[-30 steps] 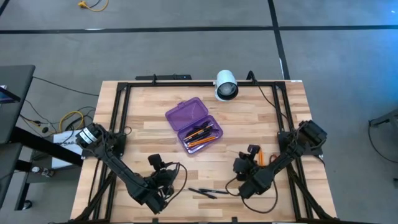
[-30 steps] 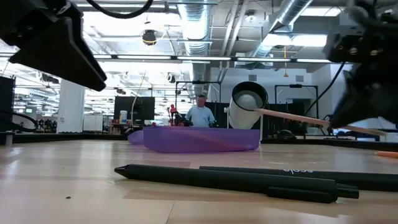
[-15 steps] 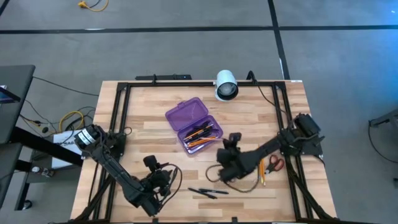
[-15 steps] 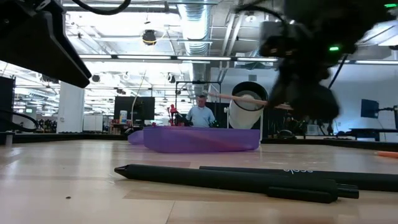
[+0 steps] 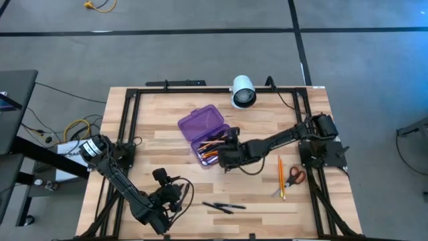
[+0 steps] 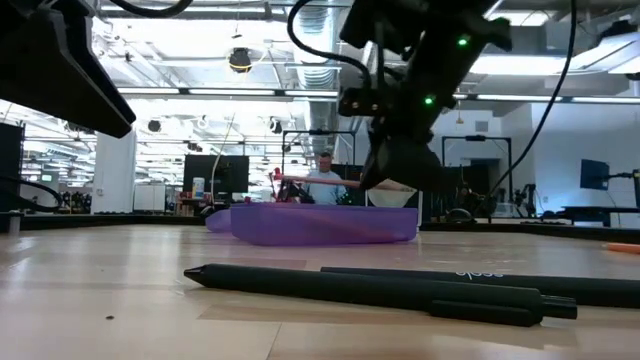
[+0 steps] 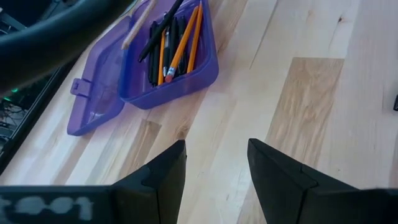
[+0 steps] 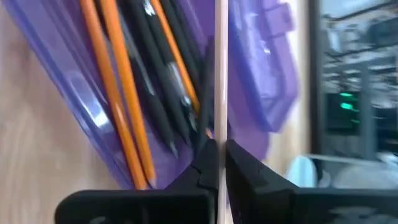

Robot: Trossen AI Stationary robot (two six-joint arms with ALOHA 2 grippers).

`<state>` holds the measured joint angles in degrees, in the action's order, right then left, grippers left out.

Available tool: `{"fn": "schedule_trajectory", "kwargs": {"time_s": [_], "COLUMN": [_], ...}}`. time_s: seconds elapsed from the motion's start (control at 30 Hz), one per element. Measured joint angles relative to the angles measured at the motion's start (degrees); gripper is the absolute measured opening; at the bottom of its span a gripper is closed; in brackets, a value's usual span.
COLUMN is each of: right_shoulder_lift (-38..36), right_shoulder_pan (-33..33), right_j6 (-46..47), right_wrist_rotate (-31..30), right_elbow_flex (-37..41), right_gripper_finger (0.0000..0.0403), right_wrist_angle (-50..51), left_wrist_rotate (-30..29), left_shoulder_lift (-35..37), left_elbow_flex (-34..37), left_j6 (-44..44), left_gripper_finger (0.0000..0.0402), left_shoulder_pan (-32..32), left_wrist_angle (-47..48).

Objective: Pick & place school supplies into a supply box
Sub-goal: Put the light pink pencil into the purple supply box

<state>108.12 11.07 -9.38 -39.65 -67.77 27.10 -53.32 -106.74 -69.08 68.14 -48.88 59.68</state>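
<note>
Right gripper (image 5: 223,155) jaws clenched on a pale pencil (image 8: 220,74) over the open purple pencil case (image 5: 200,124); left gripper (image 7: 214,165) jaws released, empty.

Two dark arms, matte black all over.
Left arm (image 5: 127,184): black links, pale silver-white cylinder at its base joint, black cable looping near the wrist. Right arm (image 5: 281,140): black links, blocky black base housing, black cable slack under the forearm, green indicator lights lit on the wrist. Left gripper (image 7: 214,177): two chunky black angular fingers (image 7: 158,177).
</note>
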Motion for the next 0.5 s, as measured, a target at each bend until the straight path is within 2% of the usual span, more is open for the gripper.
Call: {"fn": "schedule_trajectory", "kwargs": {"time_s": [0.1,0.23,0.5], "right_shoulder_lift": [0.0,0.0,0.0], "right_shoulder_pan": [-1.52,-2.86,-3.72], "right_j6": [-1.12,0.2,0.45], "right_wrist_rotate": [4.59,6.59,6.64], "right_elbow_flex": [0.0,0.0,0.0], "right_gripper_finger": [0.0,0.0008,0.0074], "right_wrist_angle": [-1.92,-2.08,-2.32], "left_wrist_rotate": [0.0,-0.02,-0.02], "left_shoulder_lift": [0.0,0.0,0.0], "left_elbow_flex": [0.0,0.0,0.0], "left_j6": [-0.04,-0.02,-0.04], "left_gripper_finger": [0.0164,0.0164,0.0164], "left_shoulder_pan": [0.0,0.0,0.0], "left_wrist_angle": [0.0,-0.02,0.0]}}
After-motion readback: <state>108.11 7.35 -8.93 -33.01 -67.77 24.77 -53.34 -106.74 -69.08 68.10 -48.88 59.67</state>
